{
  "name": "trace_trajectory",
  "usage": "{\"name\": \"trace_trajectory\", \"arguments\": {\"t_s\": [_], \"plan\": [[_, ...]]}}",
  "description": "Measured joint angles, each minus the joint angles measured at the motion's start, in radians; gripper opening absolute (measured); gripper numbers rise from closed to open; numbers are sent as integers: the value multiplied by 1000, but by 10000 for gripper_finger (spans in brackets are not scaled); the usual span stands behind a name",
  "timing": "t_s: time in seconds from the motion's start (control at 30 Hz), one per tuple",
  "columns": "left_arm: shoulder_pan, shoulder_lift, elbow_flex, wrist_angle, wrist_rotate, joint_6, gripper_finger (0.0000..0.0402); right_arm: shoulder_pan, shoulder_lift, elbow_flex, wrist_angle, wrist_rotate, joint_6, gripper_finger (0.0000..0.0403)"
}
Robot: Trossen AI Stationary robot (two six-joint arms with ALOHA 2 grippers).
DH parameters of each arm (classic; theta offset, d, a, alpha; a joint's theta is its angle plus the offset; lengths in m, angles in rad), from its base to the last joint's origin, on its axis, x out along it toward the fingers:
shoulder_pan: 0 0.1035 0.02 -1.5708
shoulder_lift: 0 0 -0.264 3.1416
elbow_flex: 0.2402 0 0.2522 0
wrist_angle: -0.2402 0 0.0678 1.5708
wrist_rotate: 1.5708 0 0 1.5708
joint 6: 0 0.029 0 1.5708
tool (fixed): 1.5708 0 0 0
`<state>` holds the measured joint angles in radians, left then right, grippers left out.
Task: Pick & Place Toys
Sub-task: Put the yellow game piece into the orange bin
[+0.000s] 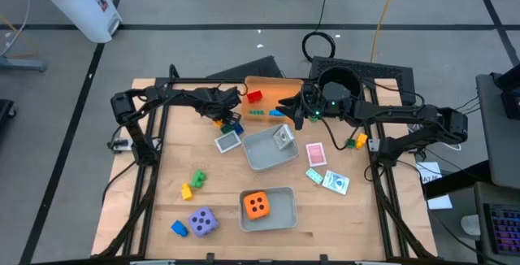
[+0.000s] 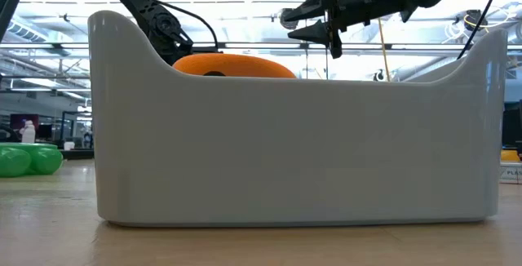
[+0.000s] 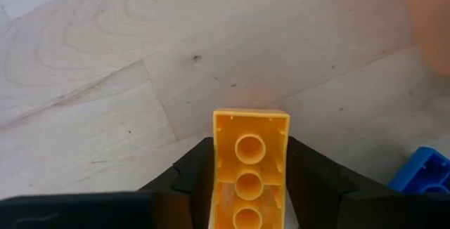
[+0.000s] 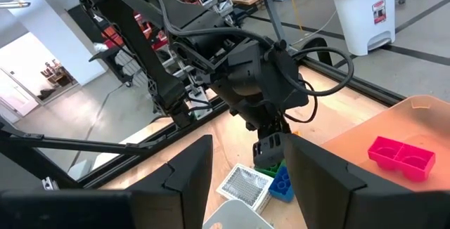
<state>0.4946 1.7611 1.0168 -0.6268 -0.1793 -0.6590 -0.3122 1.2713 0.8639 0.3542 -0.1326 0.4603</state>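
A pick is in hand on the left side. In the left wrist view a yellow brick [image 3: 250,164] is seen between the fingers [image 3: 184,180] of the left end effector [image 1: 225,119], which are closed in narrowly against its two long sides; the brick lies hollow side up over the wooden bench [image 3: 105,81], with a blue brick [image 3: 424,173] just beside it. From above, that end effector is placed near the corner of the orange tray [image 1: 266,86], in which a red brick [image 1: 254,97] already lies.

The right end effector [image 1: 297,107] hangs above the bench at the orange tray's far end, fingers part-open and holding nothing.

The grasp is judged to be just forming. Next, a firm close would be called for, then a straight lift clear of the blue brick, a short carry over the tray rim, and a release inside.
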Motion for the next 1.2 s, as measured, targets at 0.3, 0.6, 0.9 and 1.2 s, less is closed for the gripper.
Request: {"name": "trace_trajectory", "arguments": {"t_s": [0.3, 0.6, 0.9, 1.2], "plan": [[26, -46, -1, -6, 59, 30, 144, 0, 0, 0, 7, 0, 0, 171], [48, -329, -1, 159, 168, 110, 137, 0, 0, 0, 121, -1, 0, 171], [31, -532, 1, 589, 332, 164, 138, -16, 23, 1, 246, -99, 164, 176], [-37, -500, 0, 757, 416, 128, 135, -26, 126, 1, 394, -206, 288, 233]]}}
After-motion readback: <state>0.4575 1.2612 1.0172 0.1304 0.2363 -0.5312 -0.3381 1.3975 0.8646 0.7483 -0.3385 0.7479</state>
